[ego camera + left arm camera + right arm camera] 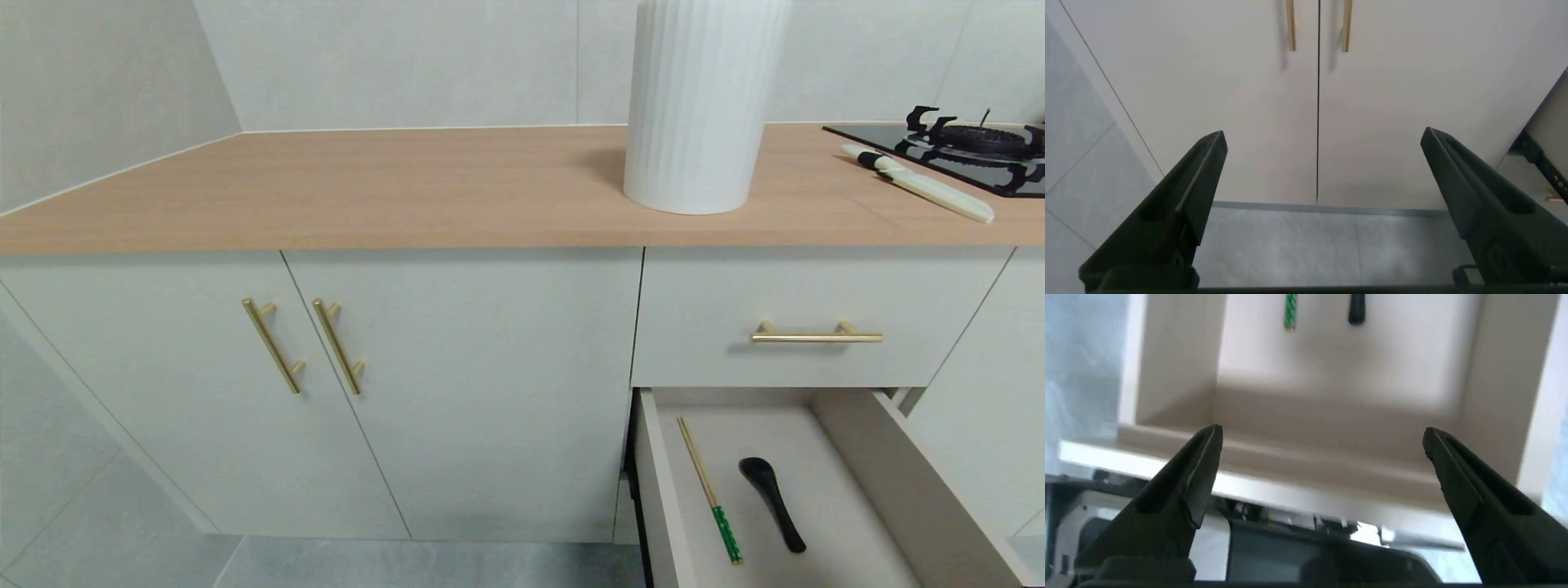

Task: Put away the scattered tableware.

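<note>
My right hand (1319, 441) hung spread at the open drawer (914, 482), where the chopsticks (709, 490) and spoon (771, 502) lay; my left hand (1321, 143) was spread too. I judged a square, centred push on the front would shut it cleanly

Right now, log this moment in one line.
drawer open | chopsticks, spoon inside | knife on counter | both jaws open, empty
</note>
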Controlling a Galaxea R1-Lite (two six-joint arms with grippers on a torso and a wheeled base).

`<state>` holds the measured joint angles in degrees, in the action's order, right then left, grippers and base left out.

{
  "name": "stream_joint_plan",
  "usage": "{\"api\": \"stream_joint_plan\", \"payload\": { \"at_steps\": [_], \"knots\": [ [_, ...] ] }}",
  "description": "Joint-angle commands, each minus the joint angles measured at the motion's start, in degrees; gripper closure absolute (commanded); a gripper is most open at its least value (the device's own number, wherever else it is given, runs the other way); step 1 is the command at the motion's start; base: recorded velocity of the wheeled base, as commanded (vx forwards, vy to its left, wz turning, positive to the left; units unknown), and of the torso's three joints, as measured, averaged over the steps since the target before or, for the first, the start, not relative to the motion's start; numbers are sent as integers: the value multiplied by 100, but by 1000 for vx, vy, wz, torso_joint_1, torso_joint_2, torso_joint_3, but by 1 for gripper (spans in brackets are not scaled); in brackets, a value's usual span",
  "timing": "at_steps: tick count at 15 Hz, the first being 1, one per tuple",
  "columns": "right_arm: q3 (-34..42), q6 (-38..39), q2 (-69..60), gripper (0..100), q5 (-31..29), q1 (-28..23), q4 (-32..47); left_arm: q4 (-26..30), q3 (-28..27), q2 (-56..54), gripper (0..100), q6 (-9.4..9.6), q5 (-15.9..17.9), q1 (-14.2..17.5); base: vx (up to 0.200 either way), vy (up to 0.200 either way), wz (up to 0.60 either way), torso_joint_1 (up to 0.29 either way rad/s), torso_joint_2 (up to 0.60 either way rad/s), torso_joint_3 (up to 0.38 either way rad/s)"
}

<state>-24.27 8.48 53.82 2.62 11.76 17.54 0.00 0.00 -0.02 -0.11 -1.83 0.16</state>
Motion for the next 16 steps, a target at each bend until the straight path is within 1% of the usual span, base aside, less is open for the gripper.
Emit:
{"api": "stream_joint_plan", "payload": {
  "at_steps": [1, 6, 8, 10, 13, 14, 16],
  "knots": [
    [-7, -49, -153, 0, -16, 10, 12, 0, 0, 2, 0, -7, -2, 2, -200, 0, 0, 7, 2, -2],
    [-7, -304, -74, 0, -16, 10, 382, 0, 0, 2, 0, -15, -2, 2, -200, 0, 0, 2, -1, 5],
    [10, -330, 208, 0, -16, 19, 408, 0, 0, 2, 0, -15, -2, 2, -200, 0, 0, 7, 5, 2],
    [28, -339, 542, 0, 2, 36, 399, 0, 0, 2, 0, -15, -2, 2, 0, 0, 0, 0, 0, 0],
    [1, -321, 1078, 0, -51, 467, 329, 0, 0, 2, 0, -15, -2, 2, 0, 0, 0, 0, 0, 0],
    [-16, -321, 1526, 0, -183, 581, 91, 0, 0, 2, 0, -15, -2, 2, 0, 0, 0, 0, 0, 0],
    [-7, -268, 2220, 0, -702, 784, -559, 0, 0, 2, 0, -15, -2, 2, 0, 0, 0, 0, 0, 0]
  ]
}}
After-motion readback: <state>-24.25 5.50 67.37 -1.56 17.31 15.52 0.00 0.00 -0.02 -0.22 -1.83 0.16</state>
